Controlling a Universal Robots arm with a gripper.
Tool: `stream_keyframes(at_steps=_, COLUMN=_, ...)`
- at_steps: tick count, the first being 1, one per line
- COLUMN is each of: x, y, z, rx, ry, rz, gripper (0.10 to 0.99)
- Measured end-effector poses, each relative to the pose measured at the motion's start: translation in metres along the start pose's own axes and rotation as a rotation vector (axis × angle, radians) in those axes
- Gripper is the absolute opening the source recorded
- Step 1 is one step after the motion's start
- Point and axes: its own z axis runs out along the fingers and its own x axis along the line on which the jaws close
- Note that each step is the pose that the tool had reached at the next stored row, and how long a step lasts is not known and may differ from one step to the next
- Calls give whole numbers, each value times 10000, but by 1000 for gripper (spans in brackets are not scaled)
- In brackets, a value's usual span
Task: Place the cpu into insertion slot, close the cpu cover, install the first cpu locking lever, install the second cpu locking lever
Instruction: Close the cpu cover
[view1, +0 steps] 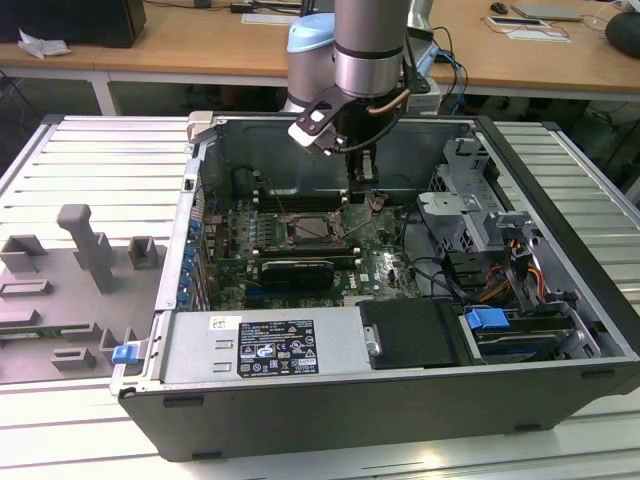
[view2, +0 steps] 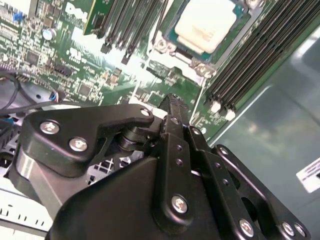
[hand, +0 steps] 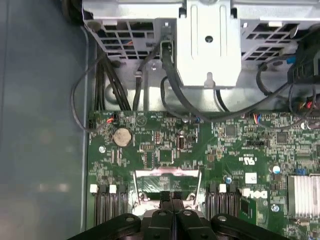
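Second wrist view puts the gripper nearest, its two black fingers pressed together, the tip hanging close over the green motherboard. Just beyond the fingertips the cpu lies flat in the insertion slot, its pale face up, and long black memory slots run alongside it, with the grey case wall past them. Farther out, in the exterior view, the arm reaches down into the open computer case, the gripper just beside the socket, and the case rests on the slatted tabletop.
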Motion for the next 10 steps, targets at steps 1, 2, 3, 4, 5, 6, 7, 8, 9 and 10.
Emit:
stream_keyframes(at_steps=1, x=0, y=20, z=1, rx=0, ry=-1, rz=-1, gripper=106)
stream_keyframes(at_steps=2, x=0, y=34, z=2, rx=2, ry=-3, rz=-2, gripper=106)
stream_keyframes(at_steps=3, x=0, y=46, z=3, rx=2, ry=-3, rz=-1, gripper=106)
stream_keyframes(at_steps=4, x=0, y=64, z=4, rx=1, ry=-3, rz=0, gripper=106)
stream_keyframes(at_steps=5, x=0, y=76, z=5, rx=1, ry=-3, rz=0, gripper=106)
stream_keyframes(at_steps=6, x=0, y=87, z=6, rx=2, ry=-3, rz=-1, gripper=106)
stream_keyframes(at_steps=7, x=0, y=109, z=8, rx=2, ry=-3, rz=-1, gripper=106)
stream_keyframes(at_steps=8, x=0, y=124, z=9, rx=2, ry=-3, rz=-2, gripper=106)
stream_keyframes(at_steps=9, x=0, y=139, z=10, rx=1, ry=-3, rz=-1, gripper=106)
stream_keyframes(at_steps=10, x=0, y=170, z=13, rx=1, ry=-3, rz=0, gripper=106)
